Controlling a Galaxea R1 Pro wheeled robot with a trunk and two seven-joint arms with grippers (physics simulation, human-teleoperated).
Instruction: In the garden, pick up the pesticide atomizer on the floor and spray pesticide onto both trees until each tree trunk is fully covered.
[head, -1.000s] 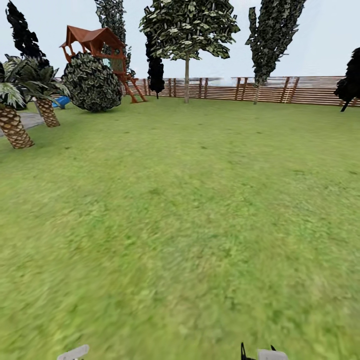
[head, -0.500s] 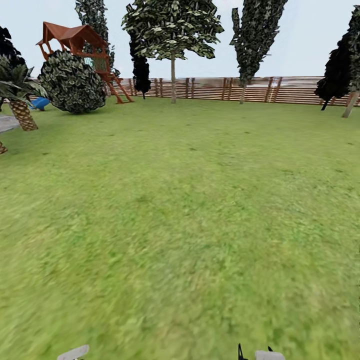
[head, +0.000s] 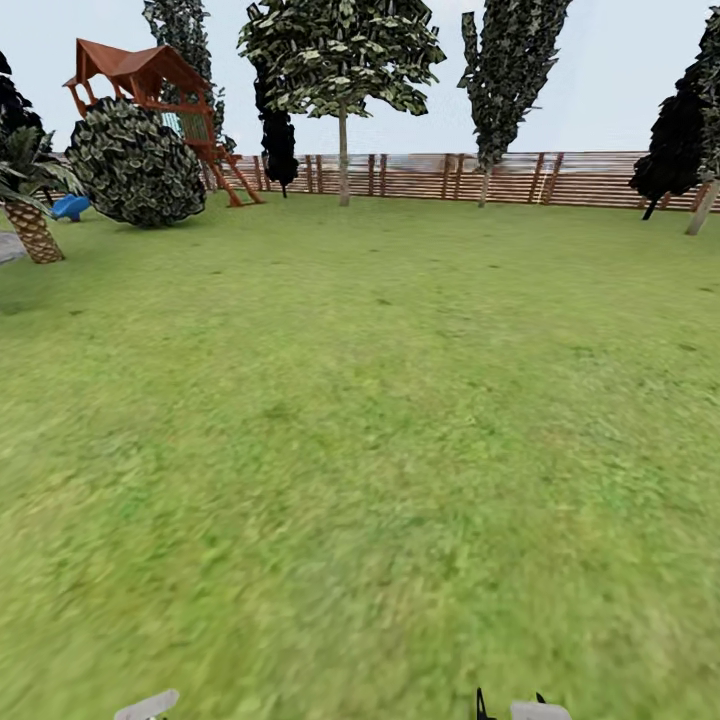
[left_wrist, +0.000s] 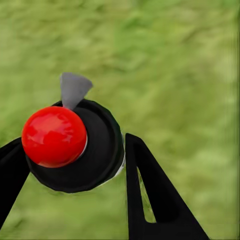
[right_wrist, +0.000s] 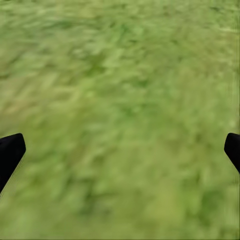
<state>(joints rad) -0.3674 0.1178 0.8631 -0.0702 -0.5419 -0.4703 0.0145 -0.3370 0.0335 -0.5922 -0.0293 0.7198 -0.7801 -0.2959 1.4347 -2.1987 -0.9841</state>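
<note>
The black round pesticide atomizer with a red knob was clamped between the left gripper's black fingers above the green lawn. The right gripper was spread wide over that lawn.

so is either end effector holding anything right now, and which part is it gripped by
The left end effector holds the pesticide atomizer, its fingers on either side of the black round head under the red knob. The right end effector is open over the lawn, holding nothing.

Open lawn ahead; trees, fence far off.
</note>
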